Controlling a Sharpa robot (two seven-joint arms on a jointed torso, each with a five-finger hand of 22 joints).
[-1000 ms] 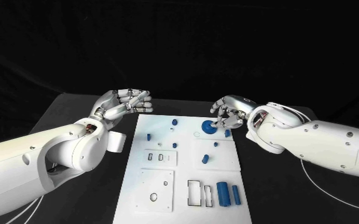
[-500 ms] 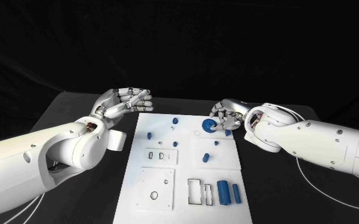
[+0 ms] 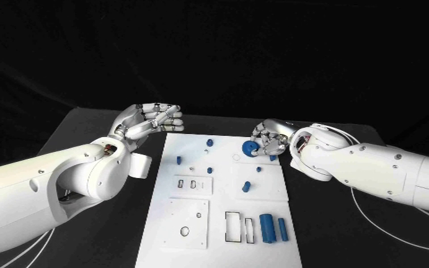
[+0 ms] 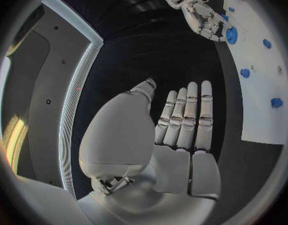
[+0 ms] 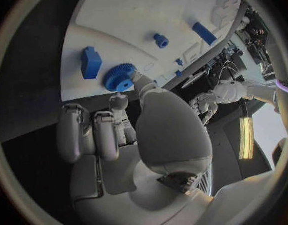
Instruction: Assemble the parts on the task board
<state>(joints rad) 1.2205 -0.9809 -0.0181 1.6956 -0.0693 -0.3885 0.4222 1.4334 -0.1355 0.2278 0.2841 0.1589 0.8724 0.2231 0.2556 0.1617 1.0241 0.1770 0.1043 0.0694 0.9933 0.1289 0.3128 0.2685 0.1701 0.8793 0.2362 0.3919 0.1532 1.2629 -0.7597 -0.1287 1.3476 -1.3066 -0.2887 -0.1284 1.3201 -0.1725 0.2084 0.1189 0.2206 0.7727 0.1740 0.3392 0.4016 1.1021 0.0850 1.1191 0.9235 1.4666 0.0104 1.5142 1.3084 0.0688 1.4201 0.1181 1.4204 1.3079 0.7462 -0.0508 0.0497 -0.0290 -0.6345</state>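
The task board (image 3: 201, 218), a white plate, lies in the middle of the black surface (image 3: 98, 131) and reaches from the near edge of the head view up to between the two hands. One blue gear (image 3: 249, 149) stands near its far right corner, with the fingertips of the right hand (image 3: 271, 138) around its rim, not yet closed on it; in the right wrist view the gear (image 5: 118, 77) sits on the plate beside a small blue block (image 5: 90, 62). About eight more small blue parts lie on the board: several pegs scattered over its far half, one oval piece (image 3: 246, 187) lower down, and two longer bars (image 3: 266, 227) side by side near the right edge. Cut-out recesses (image 3: 232, 228) beside the bars hold nothing. The left hand (image 3: 150, 119) hovers just off the board's far left corner, holding nothing, fingers side by side and apart from the thumb. Bare black surface runs along both long edges of the board.
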